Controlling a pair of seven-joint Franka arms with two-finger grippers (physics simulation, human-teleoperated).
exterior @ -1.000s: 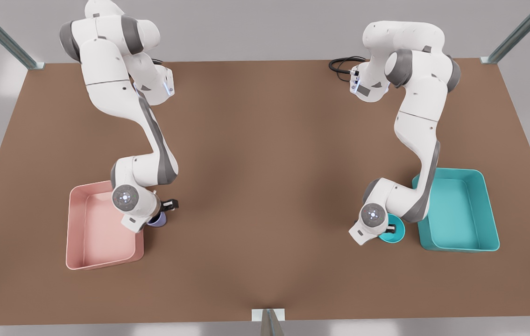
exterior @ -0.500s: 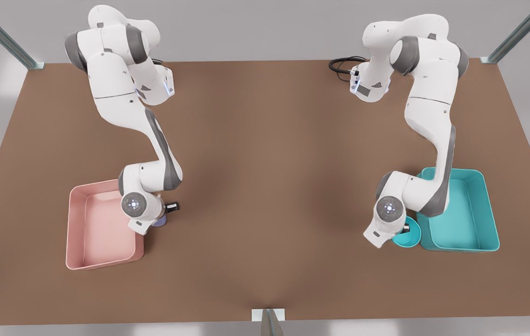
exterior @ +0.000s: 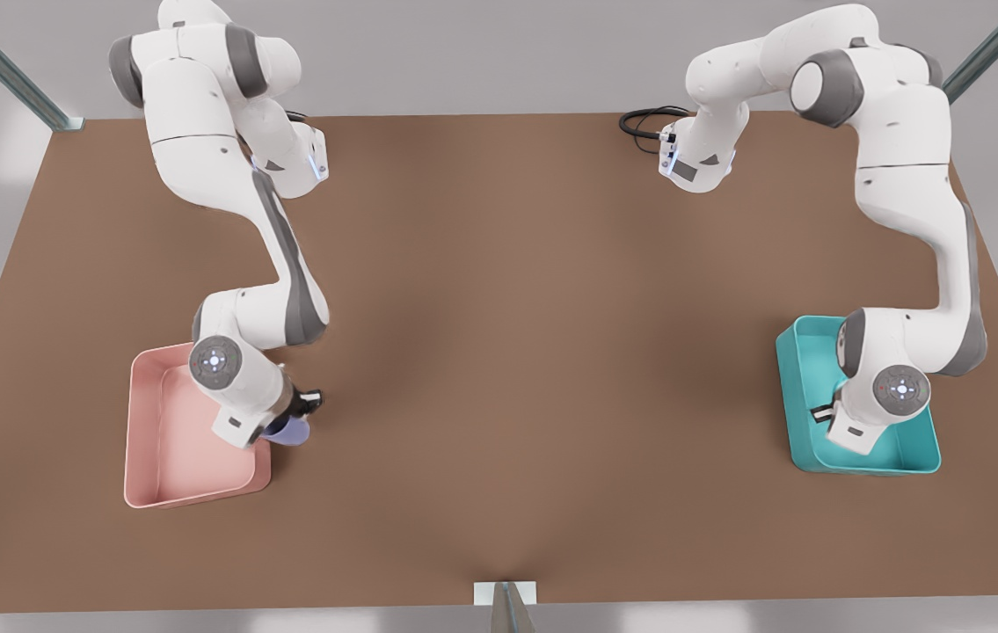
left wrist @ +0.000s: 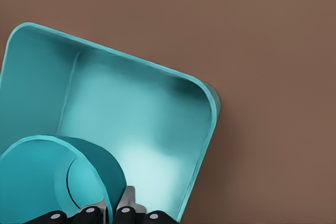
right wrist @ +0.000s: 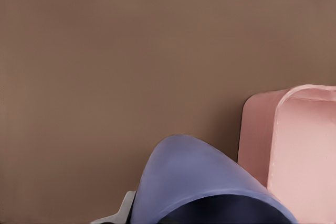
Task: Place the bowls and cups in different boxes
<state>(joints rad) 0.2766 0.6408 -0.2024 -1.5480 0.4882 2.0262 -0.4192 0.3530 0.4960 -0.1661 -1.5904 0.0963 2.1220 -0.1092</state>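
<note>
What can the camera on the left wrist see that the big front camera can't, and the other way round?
Left wrist view alone: the teal bowl gripped at its rim by the left claw, hanging over the teal box.

Front view alone: both arms, the pink box, and the lavender cup carried by the right claw beside that box's edge.

Both: the teal box and the brown table.

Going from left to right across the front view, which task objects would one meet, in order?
Pink box → lavender cup, held by the right gripper beside that box → teal box, with the left gripper above it.
</note>
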